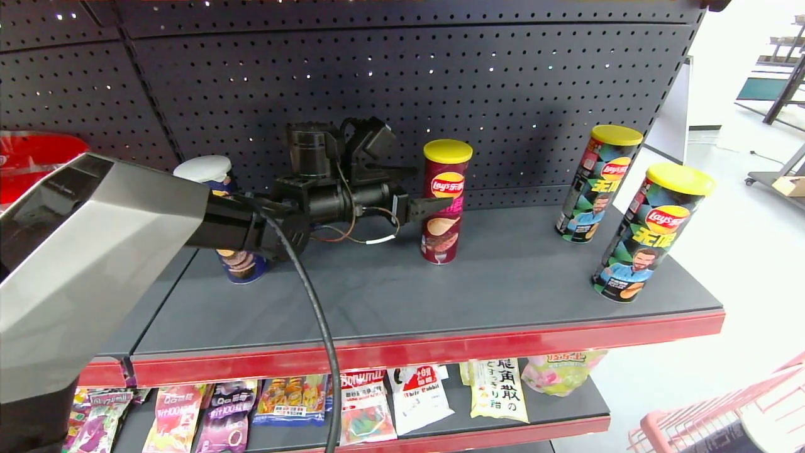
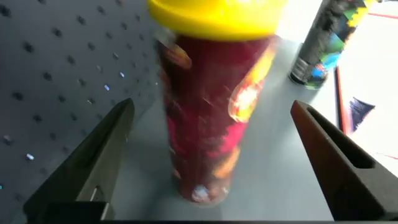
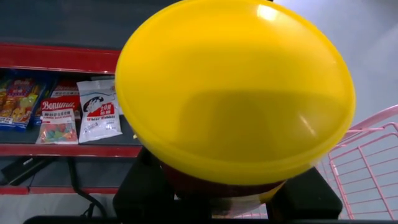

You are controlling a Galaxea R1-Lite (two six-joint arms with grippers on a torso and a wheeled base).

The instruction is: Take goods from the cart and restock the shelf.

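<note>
Left gripper (image 1: 440, 205) (image 2: 212, 109): held open and level above the shelf (image 1: 390, 296), its fingers (image 2: 93, 162) spread to either side of the red can (image 1: 445, 189), with a gap seen on each side.
Red can: stood upright on the shelf between the left gripper's fingers, yellow-lidded, with the pegboard (image 1: 440, 82) close behind it.
Right gripper (image 3: 224, 196): closed on the held can (image 3: 233, 93), one finger being seen at each side of the body under the lid.
Held can: gripped upright in the right gripper, its yellow lid turned toward the wrist camera; a dark red body is glimpsed beneath the lid.
Blue can (image 1: 202, 168): white-lidded, stood upright behind the left arm's wrist and partly hidden by it.
Green cans (image 1: 597, 185) (image 1: 654, 236): two, yellow-lidded and upright, placed well beyond the left gripper's tips toward the shelf's end; one is set nearer the pegboard, the other nearer the front edge.
Snack bags (image 1: 418, 396): laid in a row on the lower shelf (image 1: 503, 434), beneath the left gripper; some are also seen beyond the right gripper.
Cart (image 1: 723, 409) (image 3: 367, 162): pink wire, found low beside the right gripper, apart from the shelf.
</note>
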